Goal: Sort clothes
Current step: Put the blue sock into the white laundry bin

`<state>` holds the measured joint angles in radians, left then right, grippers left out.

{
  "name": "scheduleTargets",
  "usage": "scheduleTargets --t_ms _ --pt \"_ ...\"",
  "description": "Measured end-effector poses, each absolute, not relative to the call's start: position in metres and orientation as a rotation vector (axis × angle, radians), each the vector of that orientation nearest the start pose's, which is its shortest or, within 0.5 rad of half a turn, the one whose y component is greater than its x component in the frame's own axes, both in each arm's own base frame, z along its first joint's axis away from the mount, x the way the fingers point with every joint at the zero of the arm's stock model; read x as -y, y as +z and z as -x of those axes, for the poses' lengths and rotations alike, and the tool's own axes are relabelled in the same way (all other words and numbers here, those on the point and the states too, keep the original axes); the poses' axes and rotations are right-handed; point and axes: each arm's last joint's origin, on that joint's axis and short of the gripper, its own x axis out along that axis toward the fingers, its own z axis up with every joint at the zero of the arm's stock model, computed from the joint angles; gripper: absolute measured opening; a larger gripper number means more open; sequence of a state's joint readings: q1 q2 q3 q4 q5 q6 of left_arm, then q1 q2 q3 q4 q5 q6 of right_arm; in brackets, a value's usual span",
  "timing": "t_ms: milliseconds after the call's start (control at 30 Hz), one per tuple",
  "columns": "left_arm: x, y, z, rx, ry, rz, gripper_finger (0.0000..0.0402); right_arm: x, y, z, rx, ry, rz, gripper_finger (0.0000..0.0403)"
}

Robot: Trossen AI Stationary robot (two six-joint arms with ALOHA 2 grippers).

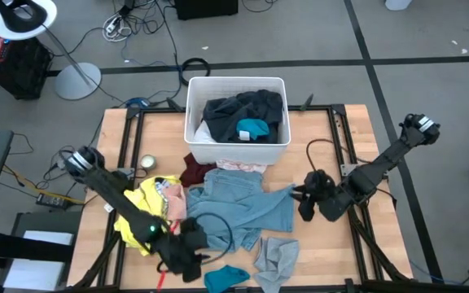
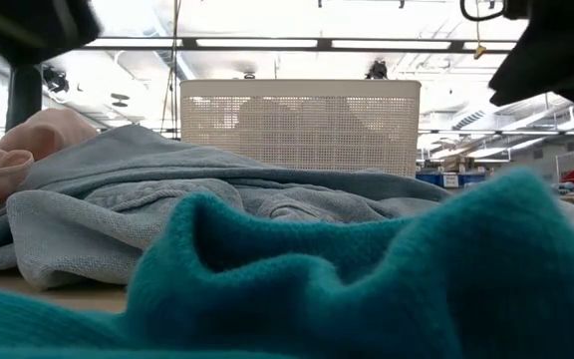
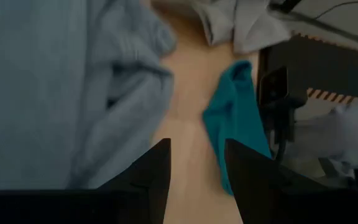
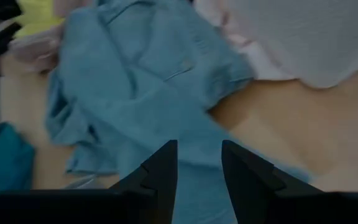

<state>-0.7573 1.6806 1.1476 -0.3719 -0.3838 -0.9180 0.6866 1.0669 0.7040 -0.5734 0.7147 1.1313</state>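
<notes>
- Denim shirt (image 1: pixel 238 203): soft, limp, light; will drape and drag. Pinch a bunched fold at its right edge.
- Right gripper (image 1: pixel 301 203): fingers apart, empty, beside that edge.
- Left gripper (image 1: pixel 187 259): spread, empty, near the teal cloth (image 1: pixel 225 277).

Grey floor (image 1: pixel 300 37) crossed by dark seams, tangled cables (image 1: pixel 129 24) at upper centre, white round lamp base (image 1: pixel 77 80) at upper left, wooden worktop (image 1: pixel 332 138) at centre, bright ceiling strip lights (image 2: pixel 257 43) in the low view

Cameras: one overhead, one at table level, two wrist.
Low view sits close behind teal cloth (image 2: pixel 367 279); overhead shares it (image 1: pixel 225 277).
</notes>
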Motion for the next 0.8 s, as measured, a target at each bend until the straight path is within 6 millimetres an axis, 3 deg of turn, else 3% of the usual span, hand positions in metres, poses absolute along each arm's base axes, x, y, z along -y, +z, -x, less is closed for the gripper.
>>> scheduleTargets --t_ms 367,567,800 --pt "0.275 0.19 -0.284 -0.947 0.096 0.47 0.0156 -0.159 0.209 -0.169 -0.59 -0.275 -0.545 0.0125" --pt "0.282 0.172 -0.29 -0.977 0.147 0.506 0.0156 -0.183 0.198 -0.169 -0.585 -0.205 -0.574 0.0125" --pt "0.288 0.15 -0.295 -0.995 0.18 0.56 0.0156 -0.197 0.187 -0.166 -0.56 -0.203 -0.595 0.0125"
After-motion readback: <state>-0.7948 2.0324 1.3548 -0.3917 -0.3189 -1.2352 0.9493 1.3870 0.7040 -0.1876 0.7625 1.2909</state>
